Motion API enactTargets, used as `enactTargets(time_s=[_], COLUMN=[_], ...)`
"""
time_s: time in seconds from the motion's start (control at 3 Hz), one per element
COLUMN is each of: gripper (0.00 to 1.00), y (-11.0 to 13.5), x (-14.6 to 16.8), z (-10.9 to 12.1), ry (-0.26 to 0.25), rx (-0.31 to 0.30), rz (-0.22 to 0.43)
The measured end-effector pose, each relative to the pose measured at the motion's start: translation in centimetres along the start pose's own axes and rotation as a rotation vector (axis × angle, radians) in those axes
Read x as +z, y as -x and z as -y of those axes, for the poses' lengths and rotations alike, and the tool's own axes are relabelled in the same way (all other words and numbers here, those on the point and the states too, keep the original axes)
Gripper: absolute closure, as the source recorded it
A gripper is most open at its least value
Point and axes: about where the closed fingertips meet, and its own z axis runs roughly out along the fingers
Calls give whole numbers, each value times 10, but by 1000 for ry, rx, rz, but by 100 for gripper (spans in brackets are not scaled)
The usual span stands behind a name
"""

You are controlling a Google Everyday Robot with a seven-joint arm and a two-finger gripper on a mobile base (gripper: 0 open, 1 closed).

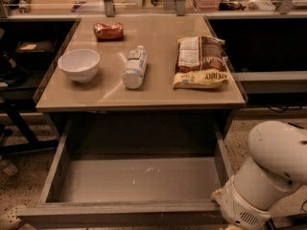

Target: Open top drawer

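The top drawer (134, 178) is pulled far out from under the tan tabletop. Its plain grey box interior is open to view, with a few pale marks on the floor. Its front panel (120, 213) runs along the bottom edge of the camera view. My white arm (273, 166) stands at the lower right, beside the drawer's right wall. My gripper (219, 196) is at the drawer's front right corner and its fingers are out of view below the bottom edge of the picture.
On the tabletop (158, 92) stand a white bowl (78, 64), a lying white bottle (135, 67), a brown and yellow snack bag (200, 62) and a red packet (108, 30). Dark shelving flanks the table. A speckled floor lies on both sides.
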Motion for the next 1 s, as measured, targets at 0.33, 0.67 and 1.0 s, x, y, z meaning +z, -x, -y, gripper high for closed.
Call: enactTargets(time_s=[0.33, 0.67, 1.0], gripper=[0, 0, 0], y=[7, -12, -33], x=[-31, -112, -177], z=[12, 19, 20], ry=[-52, -183, -286], rx=[8, 83, 157], rz=[33, 79, 110])
